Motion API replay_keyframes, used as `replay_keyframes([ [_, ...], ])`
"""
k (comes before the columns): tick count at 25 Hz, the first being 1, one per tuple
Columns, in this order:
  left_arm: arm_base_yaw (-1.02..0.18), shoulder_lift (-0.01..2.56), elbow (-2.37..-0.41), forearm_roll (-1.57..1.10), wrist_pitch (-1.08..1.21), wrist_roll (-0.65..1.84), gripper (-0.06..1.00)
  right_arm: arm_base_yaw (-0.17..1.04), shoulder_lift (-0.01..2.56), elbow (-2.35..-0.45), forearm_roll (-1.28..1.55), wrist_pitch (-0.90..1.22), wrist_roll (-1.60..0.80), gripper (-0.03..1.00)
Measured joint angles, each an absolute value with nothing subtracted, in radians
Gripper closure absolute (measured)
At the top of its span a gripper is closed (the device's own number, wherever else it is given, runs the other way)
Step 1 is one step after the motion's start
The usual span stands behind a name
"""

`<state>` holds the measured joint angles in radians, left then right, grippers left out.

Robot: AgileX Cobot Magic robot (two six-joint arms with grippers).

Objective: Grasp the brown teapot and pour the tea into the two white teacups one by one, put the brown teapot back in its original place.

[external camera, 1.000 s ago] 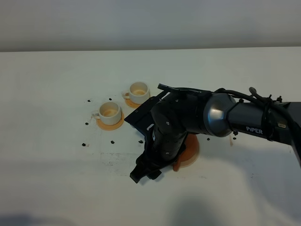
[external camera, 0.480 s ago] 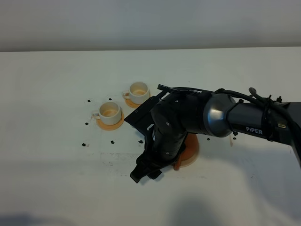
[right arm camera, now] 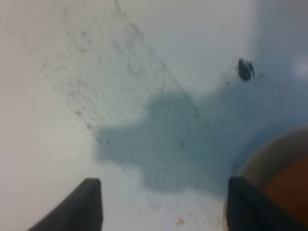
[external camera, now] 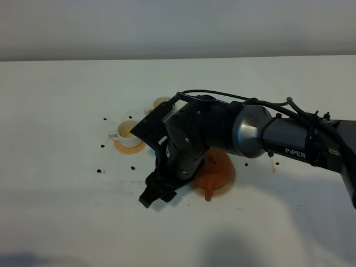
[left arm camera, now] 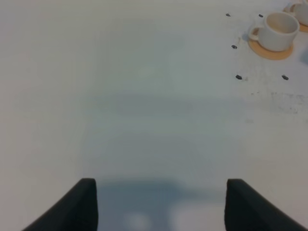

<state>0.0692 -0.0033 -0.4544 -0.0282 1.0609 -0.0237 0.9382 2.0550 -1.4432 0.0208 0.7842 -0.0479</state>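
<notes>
We see the right gripper [external camera: 156, 199] low over the white table [external camera: 67, 183], jaws spread and empty, just beside the brown teapot [external camera: 216, 169]. The teapot sits on its round coaster [external camera: 228, 186], partly hidden under the arm [external camera: 261, 136]. The near teacup [external camera: 125, 132] stands on its orange-tan coaster [external camera: 129, 147]; the far teacup [external camera: 161, 102] peeks out behind the arm. Our left gripper [left arm camera: 159, 204] hangs over the table, well apart from the cups, jaws apart, holding nothing.

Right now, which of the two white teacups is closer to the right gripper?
The front-left teacup, handle showing, is nearer the right gripper; the other teacup sits farther back, mostly hidden behind the arm.
</notes>
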Motion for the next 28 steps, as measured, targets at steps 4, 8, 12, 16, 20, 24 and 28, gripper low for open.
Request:
replay_keyframes([
  [4, 0.069, -0.003, -0.454, -0.028, 1.061, -0.024, 0.41, 0.940, 2.050, -1.490, 0.024, 0.839, -0.025, 0.43],
  [8, 0.069, -0.003, -0.454, -0.028, 1.061, -0.024, 0.41, 0.897, 1.996, -1.504, 0.062, 0.851, 0.066, 0.43],
  [12, 0.069, -0.003, -0.454, -0.028, 1.061, -0.024, 0.41, 0.830, 1.912, -1.482, 0.084, 0.855, 0.137, 0.43],
  [16, 0.069, -0.003, -0.454, -0.028, 1.061, -0.024, 0.41, 0.786, 1.812, -1.359, 0.129, 0.816, 0.180, 0.43],
  [20, 0.069, -0.002, -0.454, -0.028, 1.061, -0.024, 0.41, 0.749, 1.742, -1.232, 0.270, 0.762, 0.181, 0.43],
  [24, 0.069, -0.002, -0.454, -0.028, 1.061, -0.024, 0.41, 0.729, 1.733, -1.152, 0.385, 0.757, 0.166, 0.43],
  [28, 0.069, -0.002, -0.454, -0.028, 1.061, -0.024, 0.41, 0.716, 1.738, -1.107, 0.379, 0.757, 0.198, 0.43],
])
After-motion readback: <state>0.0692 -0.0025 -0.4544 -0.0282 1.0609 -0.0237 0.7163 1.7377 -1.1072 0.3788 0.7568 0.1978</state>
